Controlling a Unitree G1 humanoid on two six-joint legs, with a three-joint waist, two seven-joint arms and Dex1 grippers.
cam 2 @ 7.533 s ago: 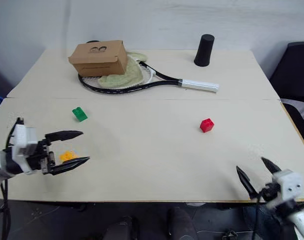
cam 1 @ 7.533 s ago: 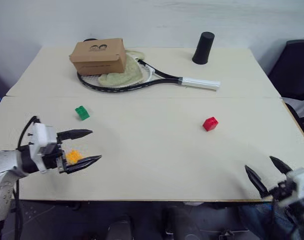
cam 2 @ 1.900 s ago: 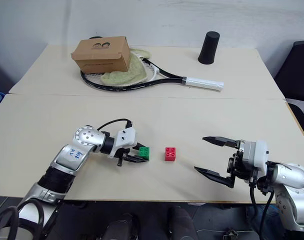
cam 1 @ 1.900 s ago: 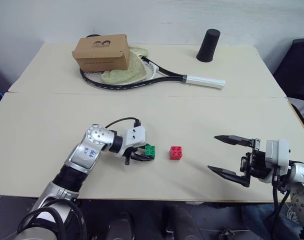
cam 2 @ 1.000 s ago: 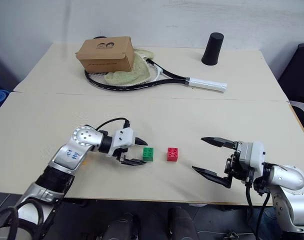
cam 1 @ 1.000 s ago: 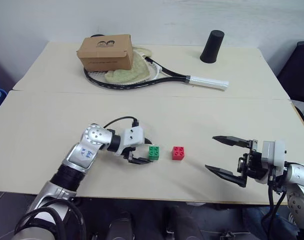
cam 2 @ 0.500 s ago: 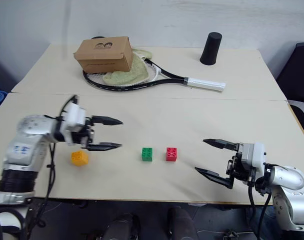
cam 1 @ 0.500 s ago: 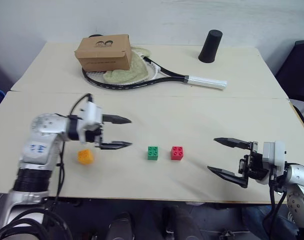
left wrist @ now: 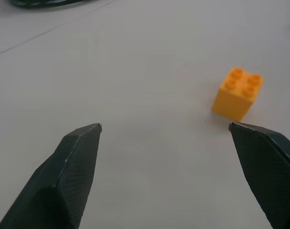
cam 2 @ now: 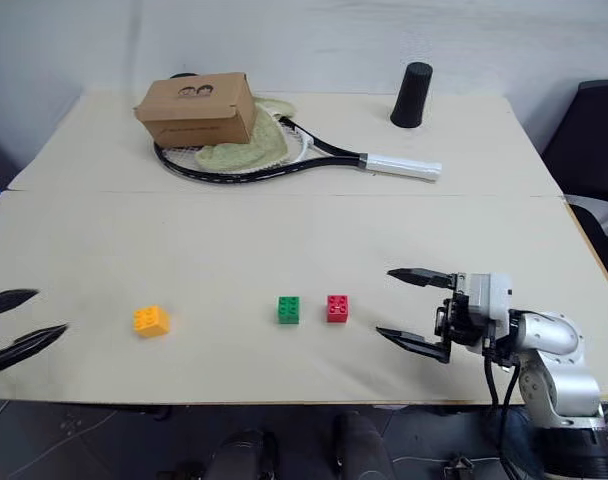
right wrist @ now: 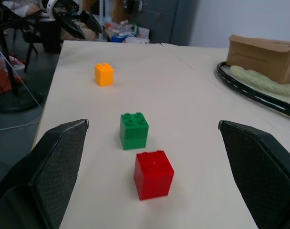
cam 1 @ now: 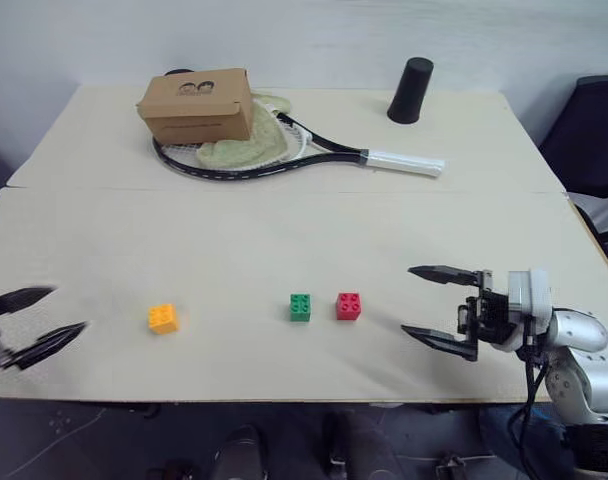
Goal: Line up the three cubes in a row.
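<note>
On the desk, the green cube and the red cube sit close side by side near the front edge. The yellow-orange cube sits apart, toward the left edge. The right gripper is wide open beside the red cube. The left gripper is open at the front left corner

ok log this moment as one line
green cube beside red cube | yellow-orange cube apart, left | left gripper open | right gripper open
</note>
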